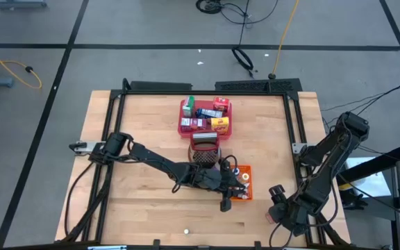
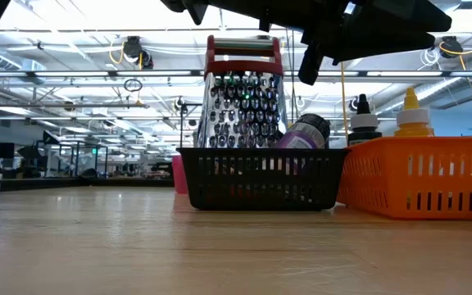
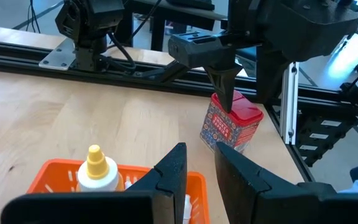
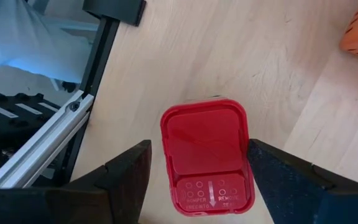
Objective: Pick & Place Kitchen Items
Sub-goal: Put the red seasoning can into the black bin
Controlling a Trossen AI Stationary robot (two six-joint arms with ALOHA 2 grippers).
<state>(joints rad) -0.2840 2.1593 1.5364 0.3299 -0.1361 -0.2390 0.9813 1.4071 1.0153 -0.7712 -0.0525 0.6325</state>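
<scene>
Near the table's right front edge | your right gripper [image 4: 194,186] hangs spread over the red-lidded spice tin [image 4: 207,155] | rigid, light, slick | take its flat sides below the lid.

- The left arm reaches from its mount at the table's left edge, stretched low and diagonally toward the table's middle front.
- The left gripper [image 1: 236,189] sits at the end of that reach, pointing toward the right side of the table.
- Its two dark fingers [image 3: 173,171] stand close together with a narrow gap between them, nothing visible in that gap.
- The right arm rises from the table's right edge, folds at the elbow and comes back down near the front right corner.
- The right gripper [image 4: 194,165] points straight down at the tabletop.
- Its fingers [image 4: 126,171] are spread wide, one on each side, touching nothing.
</scene>
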